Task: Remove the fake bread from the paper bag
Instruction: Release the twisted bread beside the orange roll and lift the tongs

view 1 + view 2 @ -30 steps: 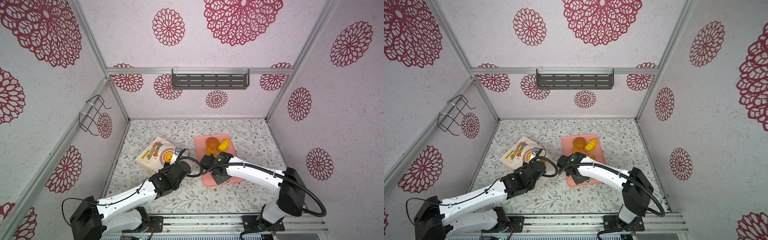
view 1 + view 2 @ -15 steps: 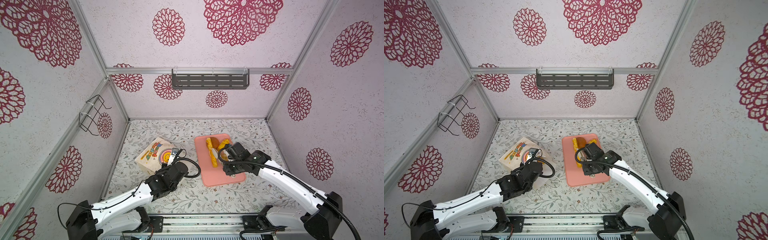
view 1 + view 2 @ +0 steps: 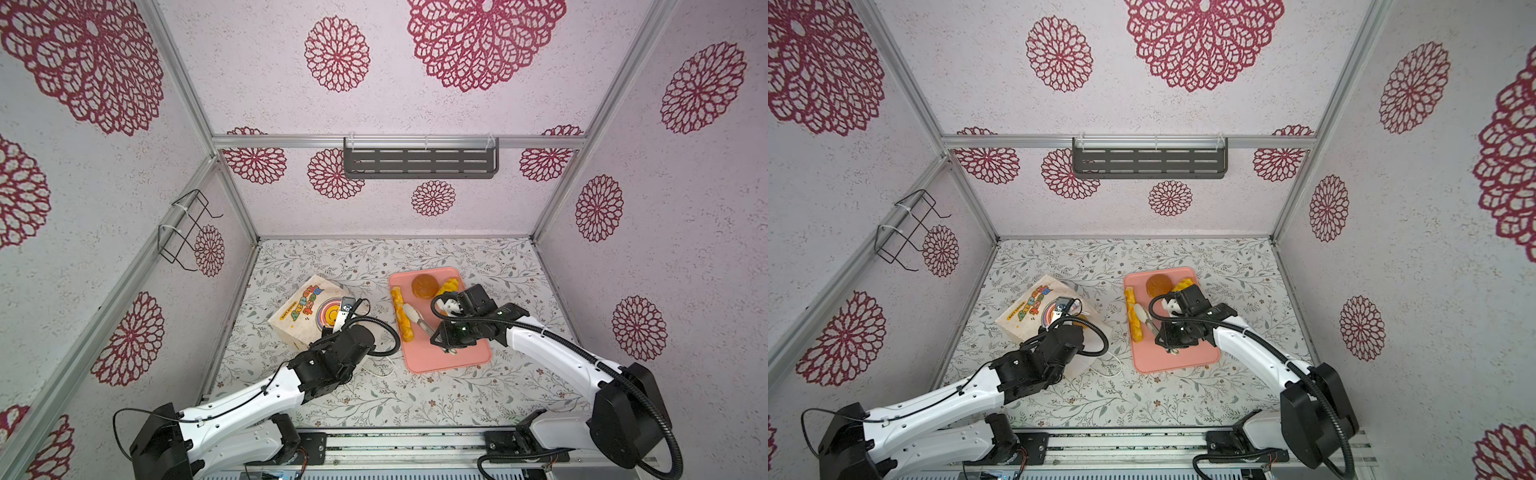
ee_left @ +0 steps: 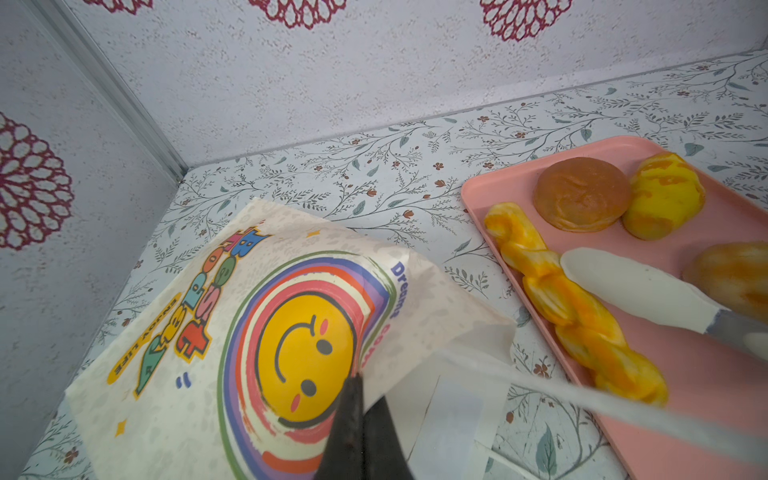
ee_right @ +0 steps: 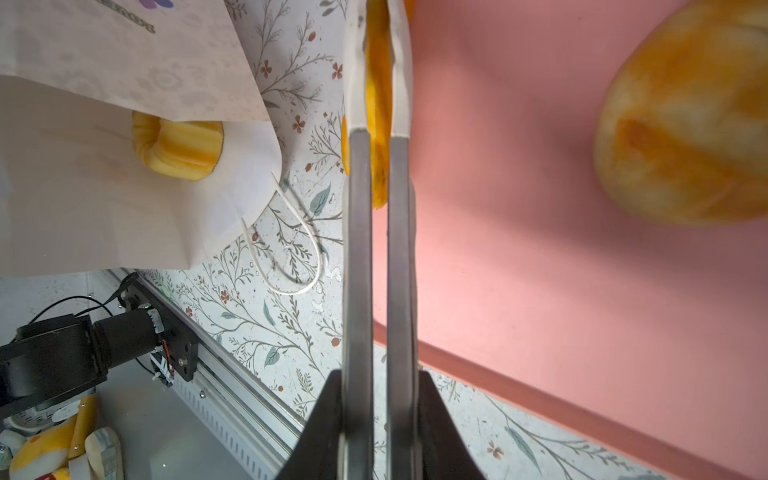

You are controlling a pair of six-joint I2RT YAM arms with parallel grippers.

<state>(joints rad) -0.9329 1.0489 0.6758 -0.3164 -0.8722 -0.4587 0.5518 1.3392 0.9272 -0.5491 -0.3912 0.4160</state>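
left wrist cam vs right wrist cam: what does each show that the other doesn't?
Left wrist only: smiley print on the paper bag, brown bun, yellow roll, left gripper pinching the bag's edge.
Right wrist only: ring cake inside the bag's mouth, loose cord handle, right gripper shut on the tongs.
Both: paper bag, pink tray, braided stick, tongs, pale orange bun.

Count's in, fake bread on the pink tray (image 3: 440, 365): four, that's braided stick (image 3: 401, 318), brown round bun (image 3: 424, 286), yellow roll (image 3: 452, 285), orange-streaked bun (image 4: 731, 278) | peeking from the bag's mouth: one ring cake (image 5: 178, 145) | paper bag (image 3: 299, 320): one | tray: one | wall shelf (image 3: 419, 163): one | wire rack (image 3: 183, 232): one
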